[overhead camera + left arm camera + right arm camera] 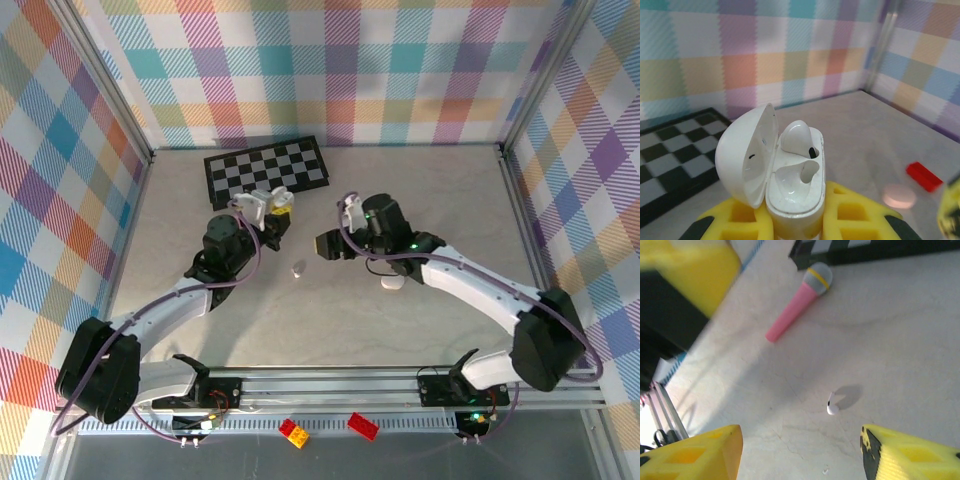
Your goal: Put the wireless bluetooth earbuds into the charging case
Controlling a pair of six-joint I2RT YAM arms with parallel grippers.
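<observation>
Holding: left gripper (795, 227) clamped on open charging case (795, 200), seated earbud (797, 136) in far socket, near socket empty.
right gripper (802, 452): jaws wide, empty.
loose earbud (832, 405): on table (900, 340), just ahead between your right fingers, stem roughly in line with them.
nearer arm: right.

Walls (350, 70): pastel plaid, pink, blue, orange, purple. Table (440, 200): pale grey, faint marbling. Board (266, 168): black-white checks, black rim. Case (795, 200): glossy white; earbud (797, 135) inside white. Loose earbud (832, 406) white. Microphone (796, 304): pink handle, yellow band, grey head. Left gripper pads (852, 212) yellow; right gripper pads (910, 455) yellow. Brick (923, 176) red.
</observation>
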